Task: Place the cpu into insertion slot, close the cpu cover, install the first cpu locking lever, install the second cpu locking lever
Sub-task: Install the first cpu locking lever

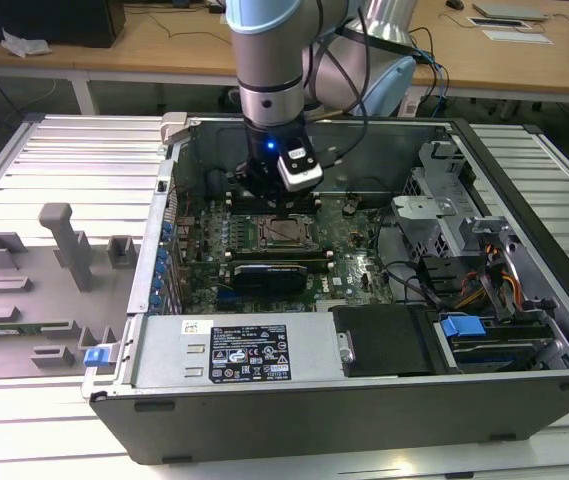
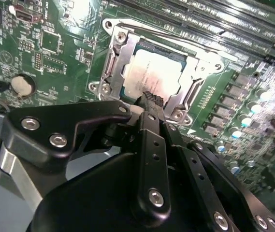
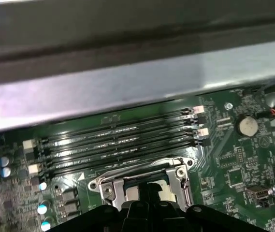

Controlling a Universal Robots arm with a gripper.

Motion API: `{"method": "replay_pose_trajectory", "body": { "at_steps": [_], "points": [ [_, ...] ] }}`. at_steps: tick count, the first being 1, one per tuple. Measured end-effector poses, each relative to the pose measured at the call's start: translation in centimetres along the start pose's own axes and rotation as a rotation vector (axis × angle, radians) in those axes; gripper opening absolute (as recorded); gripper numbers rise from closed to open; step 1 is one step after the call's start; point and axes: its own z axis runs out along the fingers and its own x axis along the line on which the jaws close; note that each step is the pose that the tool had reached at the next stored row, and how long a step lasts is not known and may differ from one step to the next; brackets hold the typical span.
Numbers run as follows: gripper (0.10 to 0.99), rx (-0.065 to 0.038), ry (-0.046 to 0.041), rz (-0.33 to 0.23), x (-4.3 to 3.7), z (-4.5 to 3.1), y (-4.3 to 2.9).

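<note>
The gripper [image 2: 149,99] hangs just over the cpu [image 2: 151,77], fingers together, holding nothing. The cover [image 2: 195,72] lies closed around the cpu

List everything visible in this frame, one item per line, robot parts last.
computer case: one, dark grey, open on a slatted metal table.
motherboard: one, green, inside the case.
cpu: one, silvery, lying in the insertion slot.
cpu cover: one, silver frame, down around the chip.
memory slots: several, black, beside the socket.
coin battery: one, silver, on the board.
grey fixture tray: one, at the exterior view's left.
gripper: one, black, fingers together, tip at the chip's edge.
</note>
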Motion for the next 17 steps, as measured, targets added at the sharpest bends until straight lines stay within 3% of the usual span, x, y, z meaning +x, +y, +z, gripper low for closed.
{"method": "replay_pose_trajectory", "body": {
  "at_steps": [4, 5, 6, 7, 8, 11, 13, 14, 17],
  "points": [
    [0.106, 0.002, 0.0181, -0.057, -0.02, 0.16, -0.01],
    [0.106, 0.006, 0.0352, -0.073, -0.49, 0.26, -0.13],
    [0.106, 0.010, 0.0459, -0.075, -0.75, 0.27, -1.17],
    [0.106, 0.012, 0.0494, -0.076, -0.87, 0.25, -1.90],
    [0.106, 0.012, 0.0522, -0.076, -0.97, 0.26, -2.17],
    [0.106, 0.011, 0.0581, -0.092, -1.62, 0.37, -2.14],
    [0.106, 0.006, 0.0593, -0.146, -1.76, 0.40, -2.11],
    [0.106, 0.006, 0.0596, -0.146, -1.76, 0.33, -2.11],
    [0.106, 0.006, 0.0594, -0.146, -1.86, -0.48, -2.08]
  ]
}}
